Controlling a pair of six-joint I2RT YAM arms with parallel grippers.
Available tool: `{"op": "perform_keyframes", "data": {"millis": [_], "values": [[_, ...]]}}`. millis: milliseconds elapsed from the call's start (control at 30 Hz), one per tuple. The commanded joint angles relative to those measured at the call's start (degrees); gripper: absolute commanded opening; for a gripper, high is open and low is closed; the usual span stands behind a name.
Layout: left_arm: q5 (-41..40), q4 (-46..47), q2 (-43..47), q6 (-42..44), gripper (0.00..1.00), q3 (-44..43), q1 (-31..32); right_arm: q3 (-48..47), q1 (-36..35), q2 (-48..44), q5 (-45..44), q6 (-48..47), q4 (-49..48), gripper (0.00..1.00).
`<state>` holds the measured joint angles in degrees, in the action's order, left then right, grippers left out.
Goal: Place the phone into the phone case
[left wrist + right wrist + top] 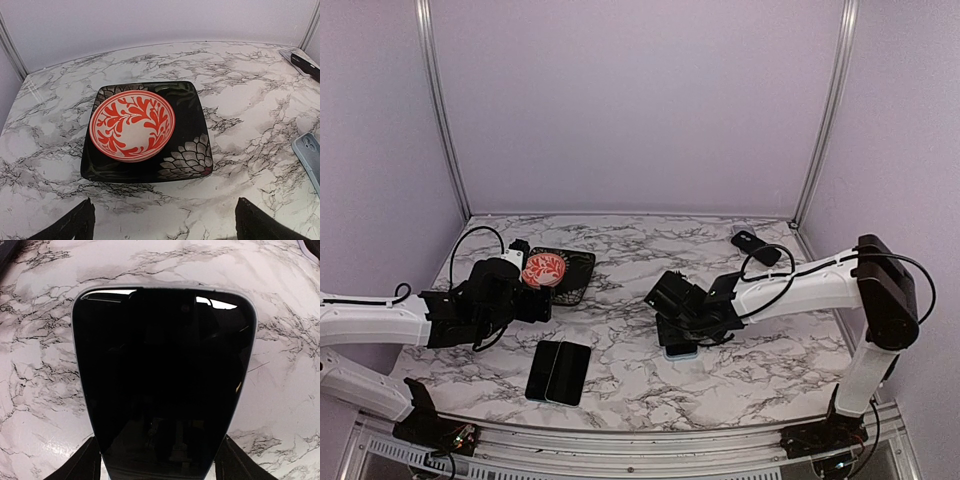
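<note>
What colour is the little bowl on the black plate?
White with a red-orange leaf pattern; the left wrist view shows the bowl best.

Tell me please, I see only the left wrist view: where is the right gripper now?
Observer: The right gripper is low over a dark-screened phone with a pale rim.
Operator: Does it grip the phone?
Observer: Its fingers flank the phone's sides; whether they grip, I cannot tell.
Operator: Any other phones?
Observer: Two dark slabs, phone-like, lie side by side on the table, near its front edge.
</note>
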<state>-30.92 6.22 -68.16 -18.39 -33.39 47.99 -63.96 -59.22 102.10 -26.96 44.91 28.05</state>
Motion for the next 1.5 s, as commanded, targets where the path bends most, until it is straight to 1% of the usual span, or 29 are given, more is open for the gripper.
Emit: {"op": "perform_keyframes", "data": {"millis": [0,100,233,333,500,667,833,900,1033,1067,1267,1367,1467], "values": [[-0.24,1.34,0.41,0.74,0.99,-1.39,-0.35,1.56,0.07,-1.97,1.03,0.89,-1.85,0.26],[-0.03,1.26,0.0,0.88,0.99,-1.74,-0.35,1.07,0.07,-0.7,2.61,1.15,-2.2,0.25],[0.02,1.08,-0.19,0.81,0.99,-2.03,-0.35,-0.66,0.03,0.86,2.5,1.94,1.66,0.26],[-0.02,0.91,0.07,0.73,0.99,-1.95,-0.35,0.4,0.15,0.9,4.05,1.6,0.87,0.26],[0.09,1.88,-0.22,0.84,0.99,-1.41,-0.46,0.31,0.67,1.87,7.15,1.23,0.97,0.31],[0.17,1.24,-1.25,1.26,0.99,-2.86,-0.45,-0.19,1.28,2.83,8.09,1.28,2.17,0.44],[0.17,1.56,-1.37,1.43,0.99,-2.56,-0.52,0.04,1.34,3.39,9.1,0.9,1.57,0.51],[0.15,1.43,-1.9,1.55,0.99,-3.08,-0.6,-0.31,1.38,3.45,8.97,0.76,1.88,0.57],[0.03,1.27,-2.3,1.71,0.99,-3.24,-0.6,-1.12,1.39,3.6,8.38,0.88,3.64,0.78],[-0.01,1.13,-2.2,1.68,0.99,-3.21,-0.61,-1.38,1.39,3.55,8.17,0.83,4.18,0.82],[0.34,1.59,-0.73,1.55,0.99,-2.63,-0.6,-2.47,1.39,1.99,7.87,0.73,6.48,0.92],[0.02,1.42,-1.47,1.84,0.99,-3.05,-0.59,-4.06,1.66,1.28,9.3,-0.25,7.68,0.98],[-0.01,0.26,-2.85,1.99,0.99,-4.92,-0.61,-6.31,3.0,2.83,12.86,-3.81,8.99,0.99]]}}
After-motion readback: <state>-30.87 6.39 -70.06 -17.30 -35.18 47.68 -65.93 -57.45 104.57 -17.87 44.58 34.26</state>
